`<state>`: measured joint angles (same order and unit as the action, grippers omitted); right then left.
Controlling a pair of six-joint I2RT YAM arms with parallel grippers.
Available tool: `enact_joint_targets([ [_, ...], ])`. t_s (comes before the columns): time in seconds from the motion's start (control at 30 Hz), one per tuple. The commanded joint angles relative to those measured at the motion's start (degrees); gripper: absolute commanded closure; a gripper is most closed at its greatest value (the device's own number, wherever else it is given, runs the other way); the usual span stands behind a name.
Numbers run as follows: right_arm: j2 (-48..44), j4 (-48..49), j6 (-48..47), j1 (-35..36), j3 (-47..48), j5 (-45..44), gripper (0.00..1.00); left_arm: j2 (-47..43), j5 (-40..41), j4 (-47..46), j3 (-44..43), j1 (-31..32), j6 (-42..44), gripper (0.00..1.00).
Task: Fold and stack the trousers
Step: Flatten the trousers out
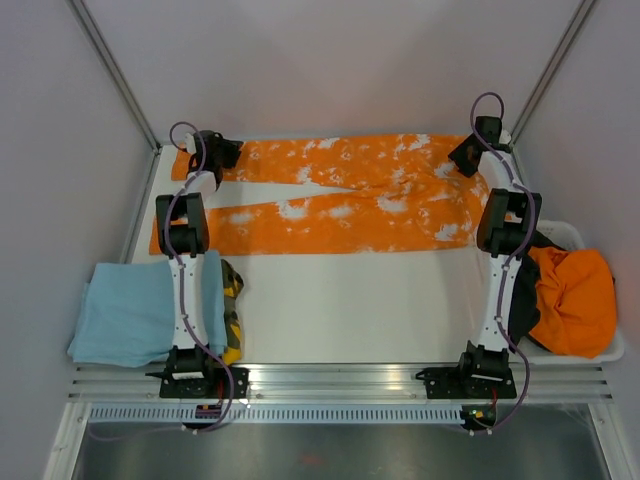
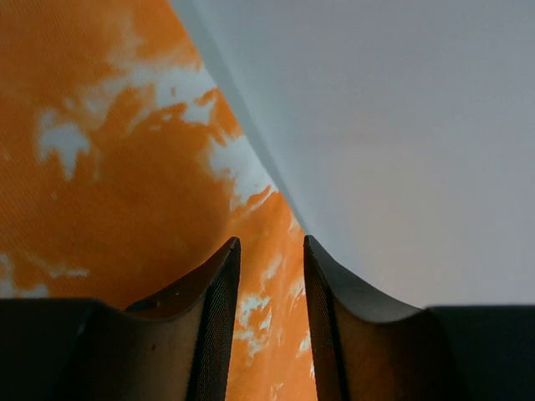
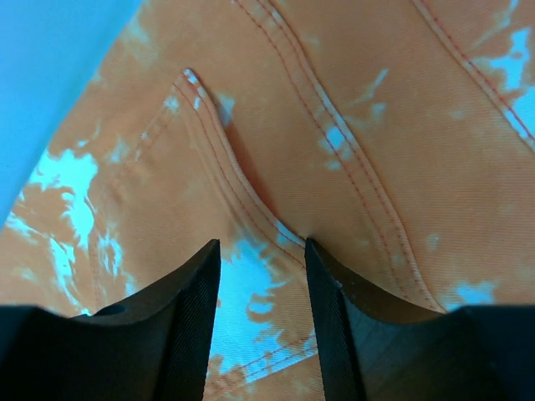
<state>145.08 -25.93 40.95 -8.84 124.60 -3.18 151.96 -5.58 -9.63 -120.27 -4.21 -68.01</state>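
The trousers point(image 1: 350, 200), orange with white blotches, lie flat across the back of the table, legs to the left and waist to the right. My left gripper point(image 1: 225, 152) is down at the end of the far leg. In the left wrist view its fingers point(image 2: 272, 251) stand partly apart over the trousers point(image 2: 125, 167), astride their edge next to the white table. My right gripper point(image 1: 462, 160) is at the far waist corner. In the right wrist view it point(image 3: 262, 251) straddles flat fabric of the trousers point(image 3: 334, 125) by a pocket seam, with a gap between its jaws.
A light blue folded cloth point(image 1: 125, 315) lies at the near left, with a dark and yellow patterned garment point(image 1: 232, 300) beside it under the left arm. A white bin point(image 1: 600, 350) at the right holds a plain orange garment point(image 1: 575, 300) and dark cloth point(image 1: 522, 300).
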Motion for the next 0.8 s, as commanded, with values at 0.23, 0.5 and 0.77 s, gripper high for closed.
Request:
enact_joint_targets([
  [0.23,8.82,0.79,-0.43,0.67,8.21,1.07,0.37,-2.19,13.92,28.85,-5.33,-0.01,-12.32,0.59],
  [0.5,8.65,0.79,-0.95,-0.47,8.21,2.82,0.24,-2.46,16.40,22.82,-3.48,-2.73,-14.09,0.60],
  [0.77,0.23,4.13,-4.65,-1.09,13.06,15.85,0.07,-4.73,7.88,16.22,-10.87,-4.32,8.74,0.55],
])
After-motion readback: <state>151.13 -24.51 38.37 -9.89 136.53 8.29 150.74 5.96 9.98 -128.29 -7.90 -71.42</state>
